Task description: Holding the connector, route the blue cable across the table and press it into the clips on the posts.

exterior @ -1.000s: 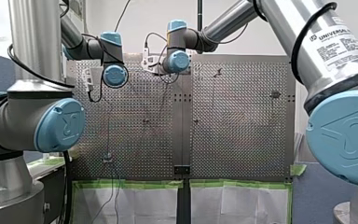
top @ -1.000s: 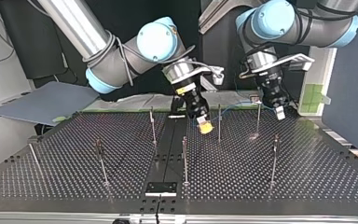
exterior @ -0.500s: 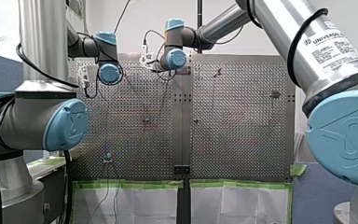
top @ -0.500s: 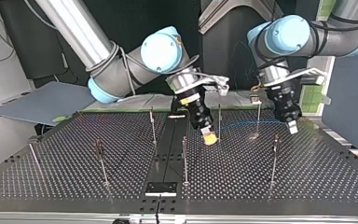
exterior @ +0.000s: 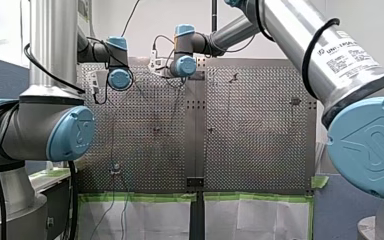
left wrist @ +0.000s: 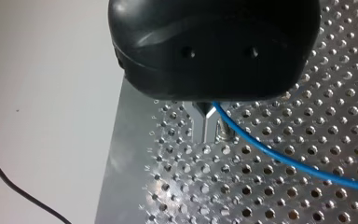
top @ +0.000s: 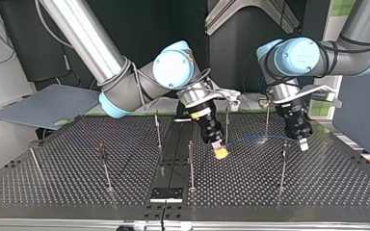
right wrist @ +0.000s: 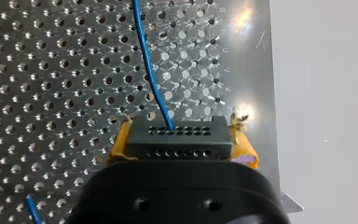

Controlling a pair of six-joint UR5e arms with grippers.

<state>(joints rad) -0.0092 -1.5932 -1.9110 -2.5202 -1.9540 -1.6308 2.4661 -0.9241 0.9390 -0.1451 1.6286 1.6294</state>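
- Over the perforated table [top: 318, 192], near the middle and toward the arms' edge: my right gripper [top: 220, 153], yellow pads [right wrist: 119, 144] pinching the black connector [right wrist: 177, 136] from 2 sides.
- Out of the connector's face: the blue cable [top: 255, 138], strung above the table toward its edge at the top view's right.
- There: my left gripper [top: 302, 143], metal fingers [left wrist: 200, 126] pressed together on the cable.
- Around them: thin upright posts [top: 191, 166]; cable in a clip or not, impossible to tell.
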